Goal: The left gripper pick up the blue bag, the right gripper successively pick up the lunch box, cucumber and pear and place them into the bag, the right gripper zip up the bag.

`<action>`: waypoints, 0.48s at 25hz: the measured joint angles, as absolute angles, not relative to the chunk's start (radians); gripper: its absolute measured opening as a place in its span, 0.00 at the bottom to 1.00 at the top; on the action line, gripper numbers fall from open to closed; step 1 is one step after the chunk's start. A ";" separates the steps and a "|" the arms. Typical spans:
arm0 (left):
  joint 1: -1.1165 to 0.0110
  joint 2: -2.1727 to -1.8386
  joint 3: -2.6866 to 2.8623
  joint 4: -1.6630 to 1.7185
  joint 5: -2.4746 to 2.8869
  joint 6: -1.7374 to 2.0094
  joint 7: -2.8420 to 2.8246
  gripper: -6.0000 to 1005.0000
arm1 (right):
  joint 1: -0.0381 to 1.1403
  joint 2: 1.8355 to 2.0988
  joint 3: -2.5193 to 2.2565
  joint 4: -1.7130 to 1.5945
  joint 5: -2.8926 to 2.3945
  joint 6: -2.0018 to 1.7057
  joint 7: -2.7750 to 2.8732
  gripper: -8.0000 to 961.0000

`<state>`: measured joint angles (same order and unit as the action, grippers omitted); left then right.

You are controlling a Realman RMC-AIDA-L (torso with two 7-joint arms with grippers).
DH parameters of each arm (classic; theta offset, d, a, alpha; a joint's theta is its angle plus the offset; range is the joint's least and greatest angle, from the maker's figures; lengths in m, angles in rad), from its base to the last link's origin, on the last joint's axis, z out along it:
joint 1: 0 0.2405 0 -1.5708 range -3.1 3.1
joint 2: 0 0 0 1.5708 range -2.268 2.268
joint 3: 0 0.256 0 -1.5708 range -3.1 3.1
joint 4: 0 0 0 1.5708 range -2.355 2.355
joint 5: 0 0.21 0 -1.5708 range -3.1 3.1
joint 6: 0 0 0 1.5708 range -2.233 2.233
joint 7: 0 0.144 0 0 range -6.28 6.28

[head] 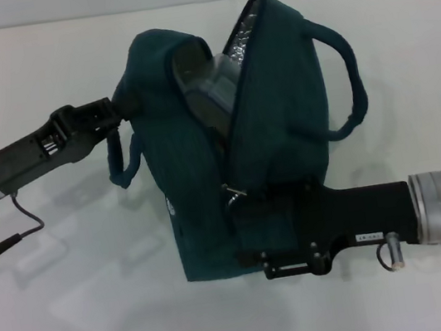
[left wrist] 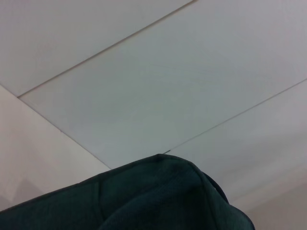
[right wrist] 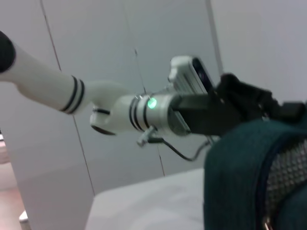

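Head view: blue bag stands upright on the white tabletop, zipper partly open, foil lining and a clear lid showing inside. Left gripper pinches the bag's upper edge on its left side. Right gripper sits against the bag's front by the zipper ring pull; its jaws are hidden, cannot tell.

Left wrist view: only bag fabric below wall panels.

Right wrist view: left gripper at the bag's top edge.
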<state>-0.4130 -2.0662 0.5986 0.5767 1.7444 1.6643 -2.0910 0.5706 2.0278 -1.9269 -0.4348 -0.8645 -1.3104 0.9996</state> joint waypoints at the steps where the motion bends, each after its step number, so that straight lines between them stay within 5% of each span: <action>1: -0.412 -2.066 0.598 0.577 1.744 1.664 -2.091 0.08 | 0.556 2.028 -1.919 -0.445 -0.861 -1.330 0.978 0.69; 12: -0.402 -2.063 0.598 0.577 1.743 1.664 -2.091 0.08 | 0.470 2.016 -1.890 -0.453 -0.764 -1.459 0.860 0.69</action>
